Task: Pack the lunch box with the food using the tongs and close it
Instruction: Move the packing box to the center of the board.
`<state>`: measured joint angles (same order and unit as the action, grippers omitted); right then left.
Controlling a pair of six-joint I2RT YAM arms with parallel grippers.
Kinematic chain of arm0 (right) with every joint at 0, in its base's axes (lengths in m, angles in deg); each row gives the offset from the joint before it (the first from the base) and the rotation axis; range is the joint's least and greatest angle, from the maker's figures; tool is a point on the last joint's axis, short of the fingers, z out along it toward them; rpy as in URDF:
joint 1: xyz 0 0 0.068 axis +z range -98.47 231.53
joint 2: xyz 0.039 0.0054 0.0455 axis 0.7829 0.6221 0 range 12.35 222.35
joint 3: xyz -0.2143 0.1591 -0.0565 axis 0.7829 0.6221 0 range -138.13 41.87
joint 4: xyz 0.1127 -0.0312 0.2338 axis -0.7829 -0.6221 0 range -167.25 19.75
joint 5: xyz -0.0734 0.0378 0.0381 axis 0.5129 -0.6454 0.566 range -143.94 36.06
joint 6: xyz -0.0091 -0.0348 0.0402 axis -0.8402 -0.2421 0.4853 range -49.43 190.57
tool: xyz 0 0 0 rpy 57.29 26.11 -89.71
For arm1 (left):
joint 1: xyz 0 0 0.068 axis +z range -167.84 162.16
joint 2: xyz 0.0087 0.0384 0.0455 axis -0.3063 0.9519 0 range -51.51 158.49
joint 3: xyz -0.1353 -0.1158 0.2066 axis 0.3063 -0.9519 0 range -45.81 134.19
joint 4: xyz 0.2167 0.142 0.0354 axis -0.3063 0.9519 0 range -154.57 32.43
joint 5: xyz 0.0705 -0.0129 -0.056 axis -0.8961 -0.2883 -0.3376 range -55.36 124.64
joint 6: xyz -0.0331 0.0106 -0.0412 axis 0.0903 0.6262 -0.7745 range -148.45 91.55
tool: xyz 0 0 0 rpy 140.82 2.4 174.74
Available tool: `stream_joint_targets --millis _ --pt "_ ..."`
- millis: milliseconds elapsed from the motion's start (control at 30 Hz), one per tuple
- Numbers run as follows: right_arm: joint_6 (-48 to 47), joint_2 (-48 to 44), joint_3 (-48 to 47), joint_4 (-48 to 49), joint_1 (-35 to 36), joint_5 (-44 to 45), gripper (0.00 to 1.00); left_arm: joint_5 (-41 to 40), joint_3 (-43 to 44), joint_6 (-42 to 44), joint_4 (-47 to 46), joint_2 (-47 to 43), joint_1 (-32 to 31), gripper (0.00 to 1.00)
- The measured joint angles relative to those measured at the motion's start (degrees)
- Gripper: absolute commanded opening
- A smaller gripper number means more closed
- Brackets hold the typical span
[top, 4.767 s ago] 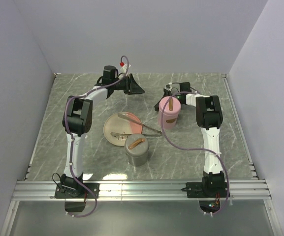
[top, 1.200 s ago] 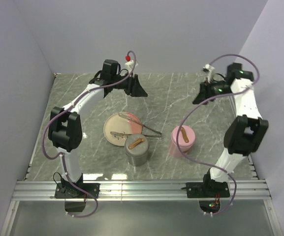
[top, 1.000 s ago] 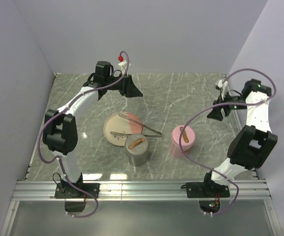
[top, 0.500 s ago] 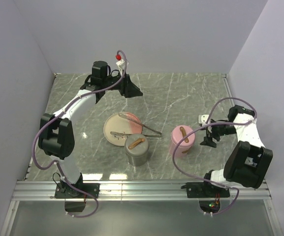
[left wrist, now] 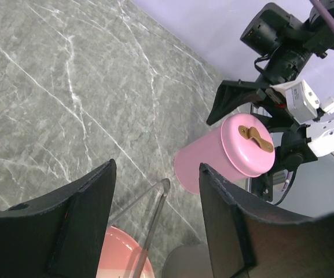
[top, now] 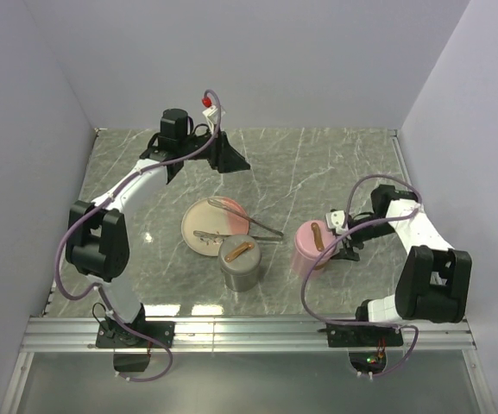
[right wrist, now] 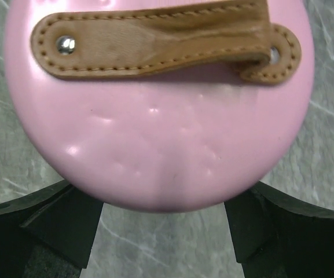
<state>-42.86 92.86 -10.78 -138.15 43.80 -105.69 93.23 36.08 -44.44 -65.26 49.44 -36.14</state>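
The left end effector (top: 231, 160) is released: its two fingers (left wrist: 80, 231) stand apart with nothing between them, and it hangs above the far left part of the bench (top: 318, 164), well apart from every task item. In the left wrist view, the tip of the tongs (top: 247, 222) and an edge of the plate (top: 190, 226) appear below the gap between the fingers, with the pink lunch box (top: 312, 246) further off. The tongs lie across the plate near the bench centre, with one end projecting past the plate rim toward the pink lunch box; neither end effector touches them. A grey container (top: 241, 263) with a brown strap on top stands just beside the near edge of the plate. The pink lunch box stands on the bench to the right of the grey container, with its lid (right wrist: 155, 145) on and a brown leather strap (right wrist: 155, 37) fastened across the lid. The right end effector (top: 333, 246) is low at the right side of the pink lunch box, jaws spread wide, with one finger (right wrist: 45, 226) on each side of the box body. The lid rim hides the fingertips in the right wrist view, so contact between the pads and the box wall cannot be confirmed. The right arm reaches forward from its base toward the pink lunch box.
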Motion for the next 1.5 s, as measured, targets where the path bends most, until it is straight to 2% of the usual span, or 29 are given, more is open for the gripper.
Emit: stream_joint_targets --millis 533,767,1033,1133,1200,1300,1367,1400,1500 --pt "0.5 -2.5 4.1 4.3 14.4 -4.2 0.83 -0.5 -3.2 -0.4 -0.2 -2.0 0.3 0.64" --pt "8.6 -3.7 4.4 10.7 19.7 -5.1 0.83 -0.6 -5.2 -0.5 -0.1 -3.1 1.0 0.65" --pt "16.0 -5.0 5.5 15.0 22.6 -5.3 0.83 -0.9 -7.8 -1.0 0.0 -5.2 2.3 0.66" --pt "17.3 -7.7 6.8 16.0 22.2 -4.6 0.84 -1.2 -8.5 -1.3 0.0 -6.3 3.2 0.69" --pt "17.6 -10.8 8.2 15.7 21.3 -4.1 0.85 -1.5 -9.0 -1.3 0.1 -7.0 4.1 0.8" --pt "18.1 -15.4 9.0 13.9 18.1 -3.4 0.85 -2.4 -9.0 -1.7 1.5 -8.1 5.7 0.84" --pt "19.5 -18.3 8.9 13.0 15.1 -3.4 0.86 -3.6 -8.2 -1.6 4.1 -8.4 7.3 0.92" --pt "20.2 -19.5 8.9 12.5 13.3 -3.4 0.86 -4.1 -7.5 -1.5 5.7 -8.4 8.0 0.99" --pt "24.0 -21.7 7.9 11.6 7.6 -3.7 0.87 -5.8 -4.6 -1.1 11.2 -8.3 11.0 0.99"
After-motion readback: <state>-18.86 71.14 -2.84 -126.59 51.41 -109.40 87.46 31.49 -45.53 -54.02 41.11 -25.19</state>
